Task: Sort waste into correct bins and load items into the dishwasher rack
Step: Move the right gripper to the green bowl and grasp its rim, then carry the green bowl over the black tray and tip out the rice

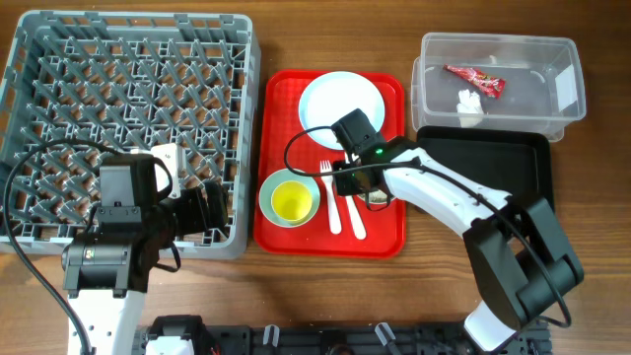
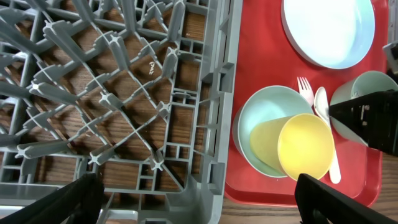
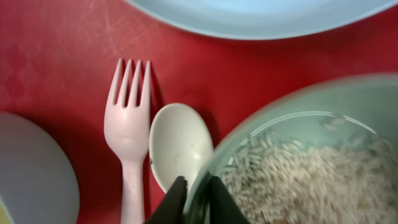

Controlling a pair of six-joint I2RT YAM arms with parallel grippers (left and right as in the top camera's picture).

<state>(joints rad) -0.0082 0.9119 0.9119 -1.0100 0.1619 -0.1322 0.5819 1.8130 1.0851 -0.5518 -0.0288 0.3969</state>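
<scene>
Overhead: fixed above the surface (image 1: pixel 325 286), facing straight down; far enough to span rack (image 1: pixel 138 89) at left to clear tub (image 1: pixel 498 74) at right.
Left wrist: over the rack's near-right corner, tilted down toward the red tray (image 2: pixel 261 68); middle range.
Right wrist: very near, facing down onto fork (image 3: pixel 129 124), spoon (image 3: pixel 179 146), rice bowl (image 3: pixel 298 168).
Shared: fork, spoon and plate (image 2: pixel 329 31) edge appear in all three.

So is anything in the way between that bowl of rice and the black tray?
Nothing visible blocks it. The right gripper has the rice bowl by the rim, between its fingers. Only the red tray and its low raised edge lie between the bowl and the black tray, whose visible floor looks bare.
</scene>
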